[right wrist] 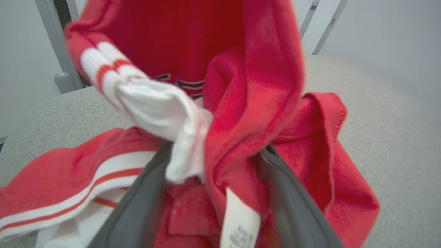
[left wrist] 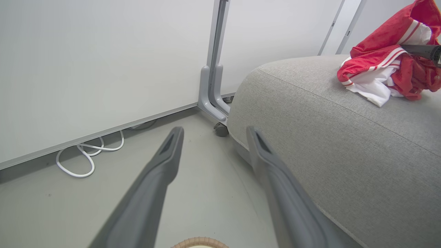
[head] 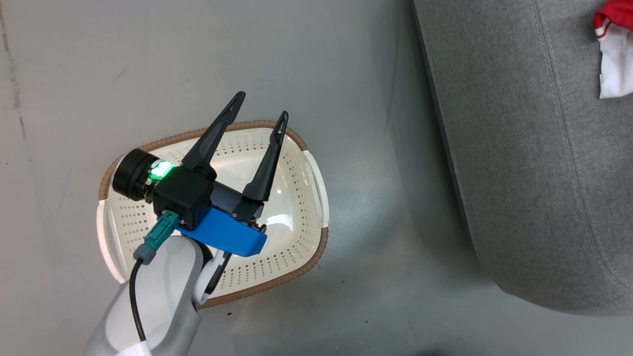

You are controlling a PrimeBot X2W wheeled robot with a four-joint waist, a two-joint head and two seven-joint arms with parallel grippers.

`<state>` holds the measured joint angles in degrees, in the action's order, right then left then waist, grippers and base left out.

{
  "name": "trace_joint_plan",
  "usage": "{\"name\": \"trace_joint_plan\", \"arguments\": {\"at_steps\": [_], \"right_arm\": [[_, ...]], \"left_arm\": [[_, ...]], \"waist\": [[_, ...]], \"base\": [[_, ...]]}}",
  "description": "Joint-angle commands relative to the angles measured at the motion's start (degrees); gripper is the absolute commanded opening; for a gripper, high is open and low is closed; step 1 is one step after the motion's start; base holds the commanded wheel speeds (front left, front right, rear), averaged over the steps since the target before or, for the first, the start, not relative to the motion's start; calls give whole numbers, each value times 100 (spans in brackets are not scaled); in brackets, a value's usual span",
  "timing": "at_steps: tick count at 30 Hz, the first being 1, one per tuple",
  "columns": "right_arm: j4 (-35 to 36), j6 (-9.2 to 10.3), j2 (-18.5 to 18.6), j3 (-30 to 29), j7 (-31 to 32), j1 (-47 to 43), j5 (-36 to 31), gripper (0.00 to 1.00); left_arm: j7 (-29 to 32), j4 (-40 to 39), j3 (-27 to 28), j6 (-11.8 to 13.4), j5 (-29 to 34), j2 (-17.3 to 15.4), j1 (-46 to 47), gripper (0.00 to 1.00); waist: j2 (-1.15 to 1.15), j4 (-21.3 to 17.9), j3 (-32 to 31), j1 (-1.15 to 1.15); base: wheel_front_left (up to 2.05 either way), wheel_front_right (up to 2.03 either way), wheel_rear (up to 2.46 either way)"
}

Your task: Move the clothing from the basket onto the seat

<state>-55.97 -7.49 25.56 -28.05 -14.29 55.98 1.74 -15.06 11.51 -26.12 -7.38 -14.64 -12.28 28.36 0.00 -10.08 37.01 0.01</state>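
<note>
The cream basket (head: 316, 198) with a brown rim stands on the floor, and nothing shows inside it. My left gripper (head: 262, 105) hovers over it, open and holding nothing; the left wrist view shows its fingers spread (left wrist: 213, 130) above the basket rim (left wrist: 200, 242). The red and white clothing (left wrist: 379, 65) lies bunched on the grey seat (left wrist: 344, 137), seen at the head view's top right (head: 613, 49). My right gripper (right wrist: 215, 151) stands over the seat (right wrist: 379, 103), its fingers spread apart, with the clothing (right wrist: 248, 86) draped between them and hiding the tips.
Grey floor surrounds the basket, and the seat (head: 534, 163) stands to its right. A white wall panel on a wheeled grey post (left wrist: 213, 100) stands behind the seat, with a white cable (left wrist: 86, 155) looped on the floor.
</note>
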Motion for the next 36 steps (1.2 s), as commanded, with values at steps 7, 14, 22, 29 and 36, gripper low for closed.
{"name": "trace_joint_plan", "arguments": {"at_steps": [7,14,22,29,36], "right_arm": [[-39,-1,34,194,-73,16,-91,100],[72,0,68,416,-92,-263,-182,100],[400,0,-7,673,-94,-860,-233,100],[945,-1,-186,855,33,-1812,-126,100],[2024,-1,-580,1093,389,-2837,57,100]], "left_arm": [[-17,46,44,-15,-12,59,19,100],[-17,121,58,-15,-94,244,-112,100],[-16,279,115,-15,-276,452,-452,100],[-17,434,294,-15,-445,577,-1011,100],[-16,564,648,-15,-494,576,-1662,100]], "waist": [[0,10,-108,-1],[0,131,-547,-1],[0,329,-1338,-1],[0,631,-2257,-1],[0,845,-2966,-1]], "base": [[0,0,0],[0,0,0],[0,0,0],[0,0,0],[0,0,0]]}}
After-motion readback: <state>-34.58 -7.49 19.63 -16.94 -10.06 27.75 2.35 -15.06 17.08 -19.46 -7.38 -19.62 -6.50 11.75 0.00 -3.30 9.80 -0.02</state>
